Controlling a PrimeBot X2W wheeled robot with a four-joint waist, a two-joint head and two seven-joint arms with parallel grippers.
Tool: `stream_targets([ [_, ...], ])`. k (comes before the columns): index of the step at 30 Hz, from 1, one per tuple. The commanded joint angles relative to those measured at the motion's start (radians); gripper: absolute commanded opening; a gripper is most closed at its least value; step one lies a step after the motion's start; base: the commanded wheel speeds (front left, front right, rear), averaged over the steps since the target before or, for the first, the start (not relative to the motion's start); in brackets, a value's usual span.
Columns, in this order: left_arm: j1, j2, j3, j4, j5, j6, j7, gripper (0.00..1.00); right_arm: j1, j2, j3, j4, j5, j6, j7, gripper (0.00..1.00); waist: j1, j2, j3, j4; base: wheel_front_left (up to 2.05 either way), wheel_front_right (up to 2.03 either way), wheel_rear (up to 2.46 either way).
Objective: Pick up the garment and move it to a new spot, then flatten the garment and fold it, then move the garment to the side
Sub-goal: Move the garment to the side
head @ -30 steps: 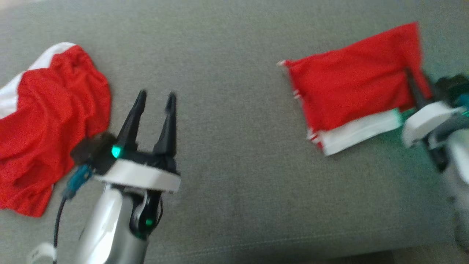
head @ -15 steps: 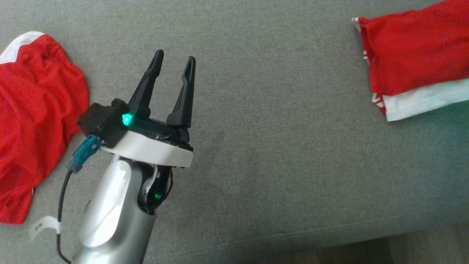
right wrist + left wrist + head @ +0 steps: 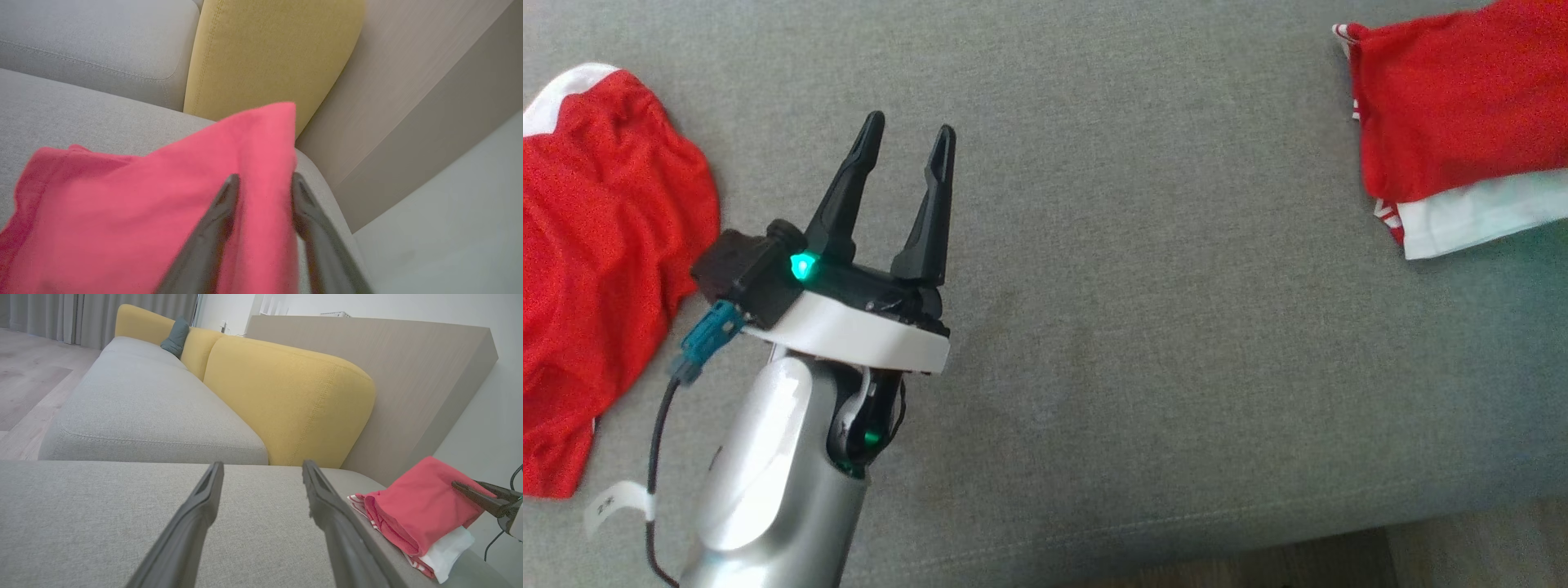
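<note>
Hovering at 10 o'clock over the grey sofa seat (image 3: pixel 1143 327), the left gripper (image 3: pixel 910 126) is recorded wide open and empty. A crumpled red garment (image 3: pixel 596 245) is noted at 9 o'clock. The folded garment (image 3: pixel 1445 122) is laid at 2 o'clock, its red edge between the parted fingers of the right gripper (image 3: pixel 263 179).

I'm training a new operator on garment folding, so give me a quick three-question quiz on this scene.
1. True or false: the left gripper is shut on a garment.
2. The folded garment lies toward the robot's: A) left, B) right.
3. Fill in: the crumpled garment is red and ____.
Key: 1 false; 2 B; 3 white.
</note>
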Motion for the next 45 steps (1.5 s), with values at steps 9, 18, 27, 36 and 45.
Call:
stream_targets([
  [9,0.014,0.008,0.046,-0.024,-0.040,0.006,-0.005,1.00,0.037,0.041,0.006,-0.142,-0.005,-0.001,0.029,1.00,-0.0001,0.0000,-0.073,0.010,0.00,0.00,0.00],
  [18,0.096,0.008,0.086,-0.034,-0.063,0.030,-0.005,1.00,0.079,0.214,0.066,-0.270,0.028,-0.001,-0.002,1.00,-0.0001,0.0000,-0.185,0.045,0.00,0.00,0.00],
  [27,0.231,0.008,0.143,-0.053,-0.050,0.050,-0.005,1.00,0.286,0.412,0.084,-0.337,0.058,-0.001,-0.134,1.00,-0.0001,0.0000,-0.304,0.102,0.00,0.00,0.00],
  [36,0.345,0.008,0.154,-0.043,-0.056,0.067,-0.005,1.00,0.468,0.421,0.120,-0.336,0.144,-0.001,-0.184,1.00,-0.0001,0.0000,-0.377,0.128,0.00,0.00,0.00],
  [45,0.411,0.008,0.146,-0.025,-0.031,0.089,-0.005,1.00,0.568,0.421,0.136,-0.356,0.173,-0.001,-0.199,1.00,-0.0001,0.0000,-0.397,0.126,0.00,0.00,0.00],
])
